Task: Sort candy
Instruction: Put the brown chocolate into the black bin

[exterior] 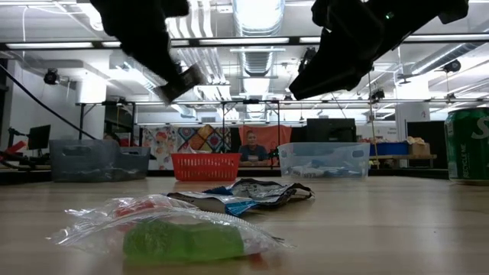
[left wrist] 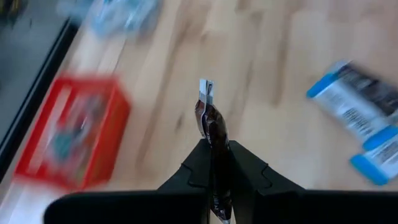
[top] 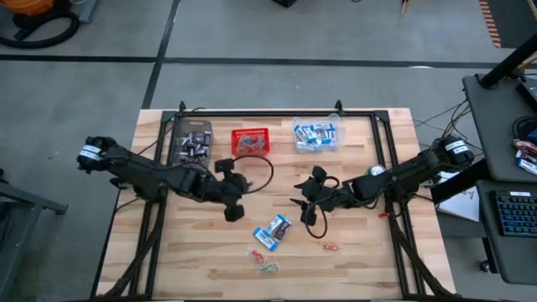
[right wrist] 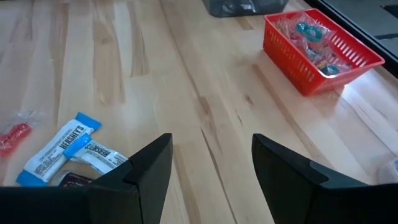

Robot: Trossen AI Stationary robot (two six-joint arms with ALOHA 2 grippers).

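Green sweet [exterior: 183, 238] foremost; left claw [left wrist: 214, 168] pinches brown bar [left wrist: 211, 124] near red basket [top: 251, 142]; right claw [right wrist: 211, 168] released.

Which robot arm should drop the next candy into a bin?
Probably the left. Its left gripper is shut on a dark brown mini bar. The right gripper is open and empty above the table.

Red mesh basket [right wrist: 320, 53], blue-and-white packets [right wrist: 59, 149], dark brown bar [left wrist: 211, 127].

You get one cam straight overhead on the whole worktop [top: 352, 252] and one at worktop level facing the room. Both wrist cams sit close, and all four catch the red basket [top: 251, 141].
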